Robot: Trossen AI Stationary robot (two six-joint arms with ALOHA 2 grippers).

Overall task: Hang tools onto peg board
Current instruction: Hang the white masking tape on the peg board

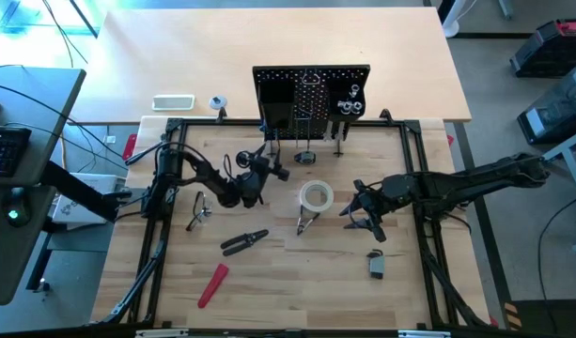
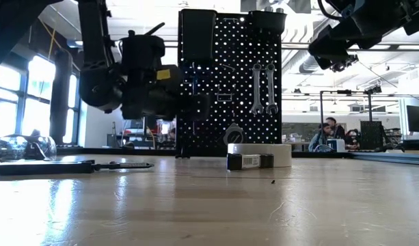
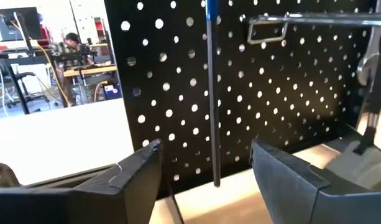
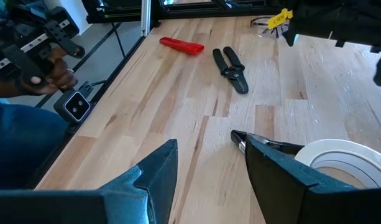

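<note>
A black perforated peg board (image 1: 311,94) stands upright at the far side of the wooden table (image 1: 288,282). Two silver wrenches (image 2: 262,87) hang on its face, to the right in the low view.

The left gripper (image 3: 206,171) is raised just in front of the peg board's lower left part. Its two dark fingers (image 3: 137,171) stand wide apart and grip nothing. Between them, a thin dark rod with a blue top (image 3: 211,93) hangs down the front of the board, its lower end close to the table.

The right gripper (image 4: 209,165) hovers over the middle right of the table, also spread wide and empty. The white tape roll (image 1: 316,196) lies flat just beside it, towards the left arm, and a pair of pliers (image 1: 307,222) lies against the near side of the roll.

Farther from the right gripper, nearer the left arm's side, lie a dark-handled pair of pliers (image 1: 244,241) and a red-handled tool (image 1: 212,284). A small dark tape measure (image 1: 376,265) sits on the table on the near side of the right gripper. A pair of clear safety glasses lies near the base of the left arm.
</note>
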